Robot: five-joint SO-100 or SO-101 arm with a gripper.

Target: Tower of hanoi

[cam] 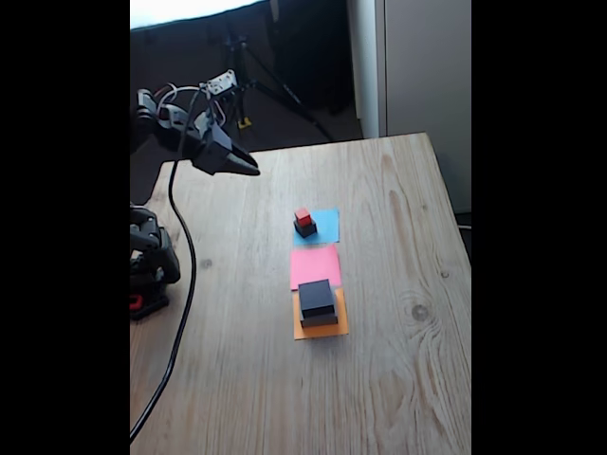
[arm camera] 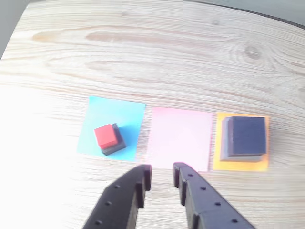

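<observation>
Red cube [arm camera: 106, 136] sits on small dark block [arm camera: 116, 144] on blue paper [arm camera: 114, 110]; two larger dark blocks [arm camera: 245, 137] stacked on orange paper [arm camera: 240, 164], pink paper [arm camera: 181, 136] bare. Your gripper [arm camera: 162, 174] hovers, jaws slightly apart, holding nothing. You seem midway; tower split, reassembly left

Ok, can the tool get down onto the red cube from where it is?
Probably yes: the tool hangs open above the table, and nothing stands between it and the red cube, which sits exposed on top.
</observation>
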